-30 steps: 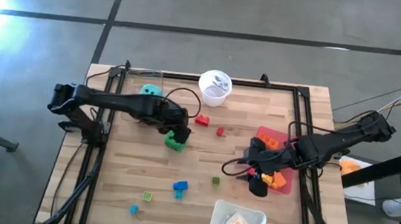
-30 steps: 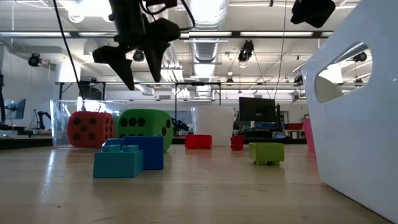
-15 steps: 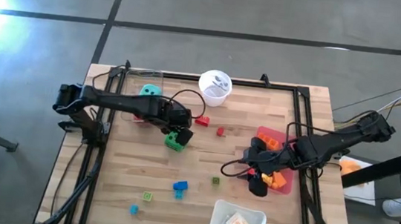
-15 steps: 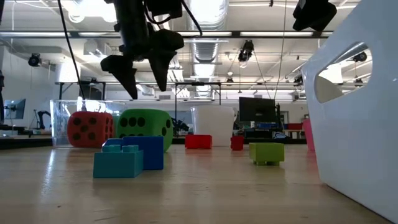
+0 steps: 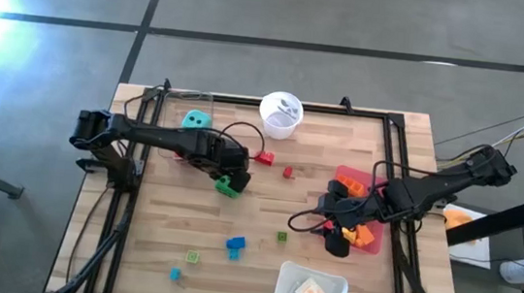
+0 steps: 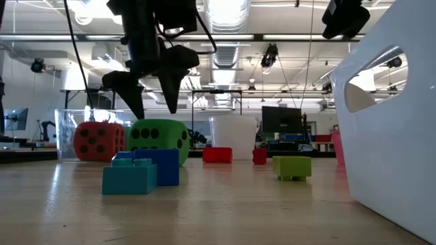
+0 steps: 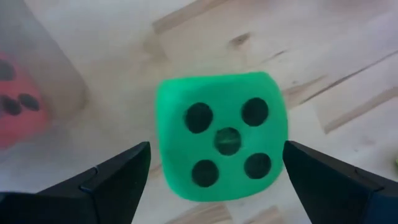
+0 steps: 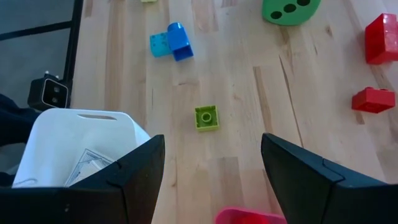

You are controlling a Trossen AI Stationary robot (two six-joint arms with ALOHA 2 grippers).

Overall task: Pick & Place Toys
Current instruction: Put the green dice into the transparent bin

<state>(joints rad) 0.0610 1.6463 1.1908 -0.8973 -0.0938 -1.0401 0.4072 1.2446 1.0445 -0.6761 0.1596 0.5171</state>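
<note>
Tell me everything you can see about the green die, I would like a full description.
The green die is a cube with rounded edges and corners, bright green with black dots, and it looks slightly soft and matte. Its upward face shows five dots; the side seen in the low view shows at least four. It sits flat on the wooden table, near the red die. The left tool hangs just above it, open, one finger at each side, not touching it.

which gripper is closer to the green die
Left. The left gripper hangs open just above the green die, fingers straddling it. The right gripper sits open across the table by the red tray.
</note>
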